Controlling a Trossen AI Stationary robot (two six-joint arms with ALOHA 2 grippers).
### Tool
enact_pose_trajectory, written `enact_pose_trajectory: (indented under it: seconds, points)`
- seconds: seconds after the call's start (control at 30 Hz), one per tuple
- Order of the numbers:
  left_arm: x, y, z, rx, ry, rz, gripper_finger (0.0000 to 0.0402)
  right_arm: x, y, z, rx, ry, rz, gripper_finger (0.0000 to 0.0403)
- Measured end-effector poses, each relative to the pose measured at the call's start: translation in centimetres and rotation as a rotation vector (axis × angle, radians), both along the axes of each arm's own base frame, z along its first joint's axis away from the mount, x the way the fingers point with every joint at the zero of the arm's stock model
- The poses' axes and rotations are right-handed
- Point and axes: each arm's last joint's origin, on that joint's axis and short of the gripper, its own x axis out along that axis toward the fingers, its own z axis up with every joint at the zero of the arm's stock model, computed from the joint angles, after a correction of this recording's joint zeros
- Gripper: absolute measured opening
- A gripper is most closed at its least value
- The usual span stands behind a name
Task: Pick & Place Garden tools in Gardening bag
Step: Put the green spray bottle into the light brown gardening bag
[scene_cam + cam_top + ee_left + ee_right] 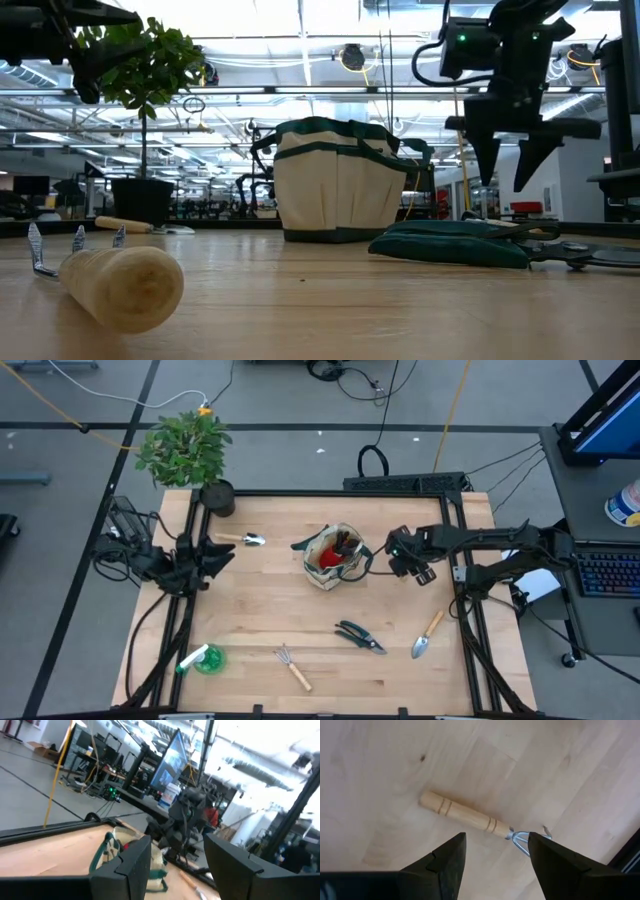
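Hovering above the table just right of the gardening bag (333, 555), the right gripper (495, 840) points down with its fingers partly open and nothing between them. Its wrist view shows a hand rake (465, 815) lying flat on the wood below, not yet touched. The rake looks light and rigid: a smooth, round wooden handle that could roll, and thin metal tines (527, 840) that offer little to pinch. Taking it across the middle of the handle seems safest. The left gripper (205, 560) waits at the table's left edge, fingers parted and empty.
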Motion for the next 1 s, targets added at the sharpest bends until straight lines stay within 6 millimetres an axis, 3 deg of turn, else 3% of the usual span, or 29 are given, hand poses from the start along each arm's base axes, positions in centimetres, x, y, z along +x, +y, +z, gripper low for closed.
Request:
enact_pose_trajectory:
  seconds: [0.27, 0.53, 0.77, 1.0]
  points:
    - [-0.7, 0.3, 1.7, 0.030, -0.156, 0.038, 0.0191, 0.1, 0.6, 0.0, 0.014, -0.029, -0.093, 0.0208]
    - [-0.7, 0.3, 1.9, 0.062, -0.161, 0.053, 0.0191, 0.0, 1.2, 0.0, 0.023, -0.010, -0.107, 0.0208]
    - [0.3, -0.1, 3.2, 0.088, -0.075, 0.038, 0.0191, -0.5, 1.3, -0.1, 0.028, 0.036, -0.111, 0.0208]
    - [2.1, -1.2, 7.0, 0.161, 0.128, -0.016, 0.0191, -0.5, 1.3, -0.1, 0.028, 0.038, -0.111, 0.0208]
